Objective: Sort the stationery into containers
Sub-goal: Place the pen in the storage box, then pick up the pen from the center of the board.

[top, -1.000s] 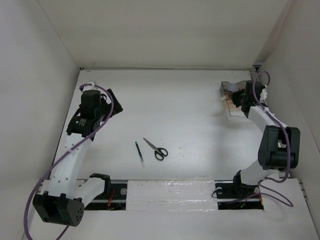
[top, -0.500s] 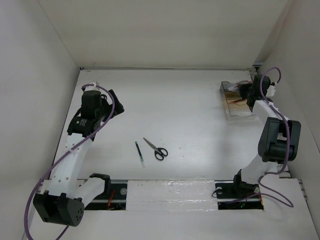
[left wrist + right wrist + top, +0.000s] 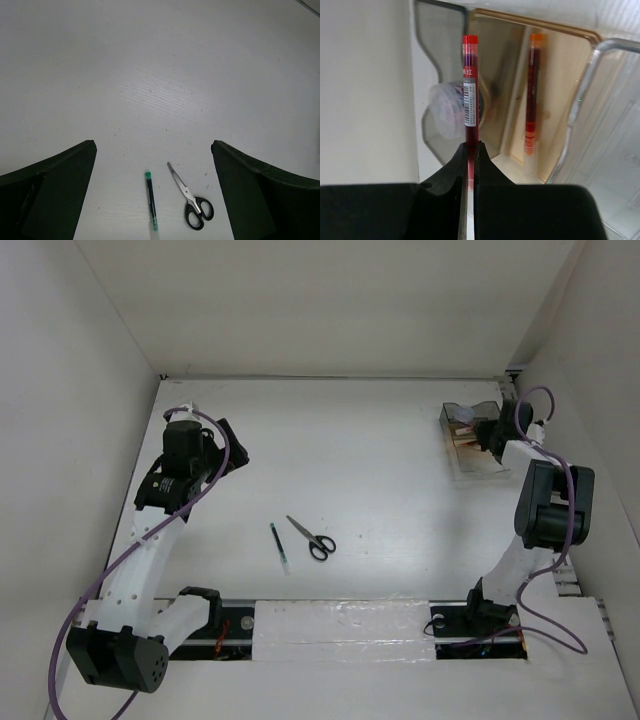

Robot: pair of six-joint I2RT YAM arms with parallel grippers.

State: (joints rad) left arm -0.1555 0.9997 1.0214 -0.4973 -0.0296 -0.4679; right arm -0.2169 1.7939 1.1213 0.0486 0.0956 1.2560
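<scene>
Right gripper (image 3: 471,145) is pinched on a red pen (image 3: 470,90) held at the smoky organiser (image 3: 520,20), so lowering and release into a compartment seem called for next; left gripper (image 3: 152,145) is spread wide above scissors (image 3: 192,200) and green-capped pen (image 3: 151,200).

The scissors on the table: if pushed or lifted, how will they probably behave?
The scissors lie flat and closed, so they will probably slide, not roll, on the smooth table. They look like stiff metal, likely rigid when lifted. Their thin blades may be hard to pinch; the black handles seem thicker.
</scene>
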